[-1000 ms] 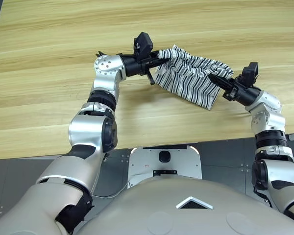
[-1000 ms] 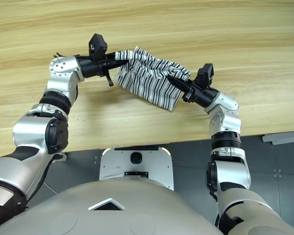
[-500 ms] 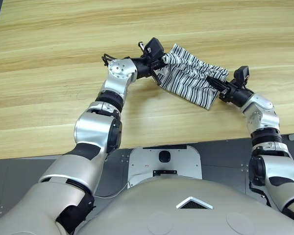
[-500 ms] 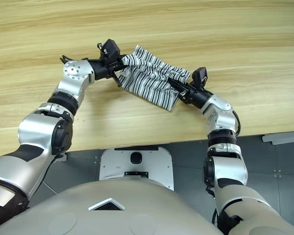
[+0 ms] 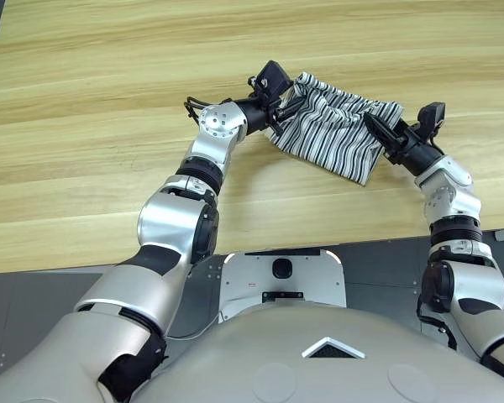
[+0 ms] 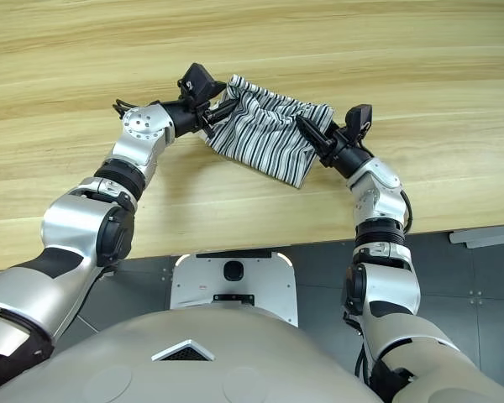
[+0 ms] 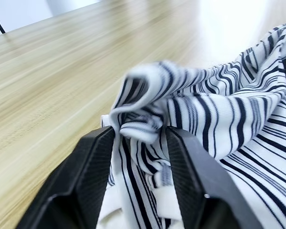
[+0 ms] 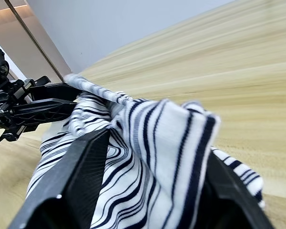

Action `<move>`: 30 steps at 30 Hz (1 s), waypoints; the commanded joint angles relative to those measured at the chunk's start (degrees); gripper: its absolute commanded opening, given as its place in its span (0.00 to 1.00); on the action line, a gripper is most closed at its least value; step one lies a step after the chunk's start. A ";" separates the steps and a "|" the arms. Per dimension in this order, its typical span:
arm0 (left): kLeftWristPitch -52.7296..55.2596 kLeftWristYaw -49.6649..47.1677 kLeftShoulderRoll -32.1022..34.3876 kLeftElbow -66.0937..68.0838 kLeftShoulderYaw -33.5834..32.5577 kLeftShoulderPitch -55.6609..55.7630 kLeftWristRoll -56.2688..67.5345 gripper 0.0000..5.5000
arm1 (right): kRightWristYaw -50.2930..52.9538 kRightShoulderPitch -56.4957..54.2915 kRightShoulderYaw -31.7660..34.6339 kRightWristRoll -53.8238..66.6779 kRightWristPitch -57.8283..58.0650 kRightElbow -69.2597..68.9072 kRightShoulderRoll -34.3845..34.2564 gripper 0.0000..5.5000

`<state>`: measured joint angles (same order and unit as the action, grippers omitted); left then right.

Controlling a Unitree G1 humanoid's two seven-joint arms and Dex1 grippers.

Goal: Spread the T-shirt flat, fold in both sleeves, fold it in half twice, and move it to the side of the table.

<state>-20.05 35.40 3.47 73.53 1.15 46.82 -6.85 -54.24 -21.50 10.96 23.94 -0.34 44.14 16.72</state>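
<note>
The black-and-white striped T-shirt (image 5: 336, 138) is folded into a small bundle on the wooden table (image 5: 109, 101), its near corner drooping toward the front edge. My left gripper (image 5: 290, 105) is shut on the bundle's left far corner; in the left wrist view, cloth (image 7: 148, 119) bunches up between the black fingers (image 7: 93, 176). My right gripper (image 5: 378, 128) is shut on the right edge, and in the right wrist view striped fabric (image 8: 152, 138) fills the gap between its fingers (image 8: 81, 176). The left gripper (image 8: 43, 107) shows beyond it.
Bare wood stretches left of the bundle and toward the table's far side. The table's front edge (image 5: 260, 243) runs just below the shirt, with grey floor under it.
My left arm has swung right, bringing its gripper closer in on the shirt's left corner. The right gripper pulled in, then moved out and farther. The bundle's right far corner has shifted outward.
</note>
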 commanded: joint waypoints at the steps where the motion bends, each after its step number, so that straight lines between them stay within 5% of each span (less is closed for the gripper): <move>1: 1.50 -4.68 0.89 0.67 -1.54 2.06 0.86 0.52 | 0.40 -1.03 1.50 -0.03 -3.55 -0.35 -0.14 0.57; 7: 1.20 -17.73 1.96 1.09 -5.13 4.12 2.41 0.69 | 14.78 -4.98 3.78 -7.81 -24.86 7.17 1.08 0.75; 15: -6.88 -22.07 2.31 -1.11 -9.66 3.95 6.25 0.69 | 35.99 -6.49 -5.89 -35.27 -54.95 7.91 5.82 0.75; 22: -16.55 -17.45 0.98 -9.25 -14.95 -1.71 14.73 0.69 | 22.54 -8.55 -17.12 -32.63 -61.08 5.64 6.87 0.78; 28: -19.18 -15.12 0.90 -27.79 -16.50 -11.90 21.17 0.69 | 11.62 -17.93 -18.02 -25.26 -48.56 15.83 -0.13 1.00; 30: -17.81 -15.75 1.19 -33.91 -16.65 -14.50 22.40 0.69 | 12.02 -20.02 -18.02 -25.84 -43.03 20.31 -2.45 1.00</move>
<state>-38.96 19.98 4.30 44.68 -15.41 34.49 14.72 -42.02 -39.05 -7.40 -1.97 -48.28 60.83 16.15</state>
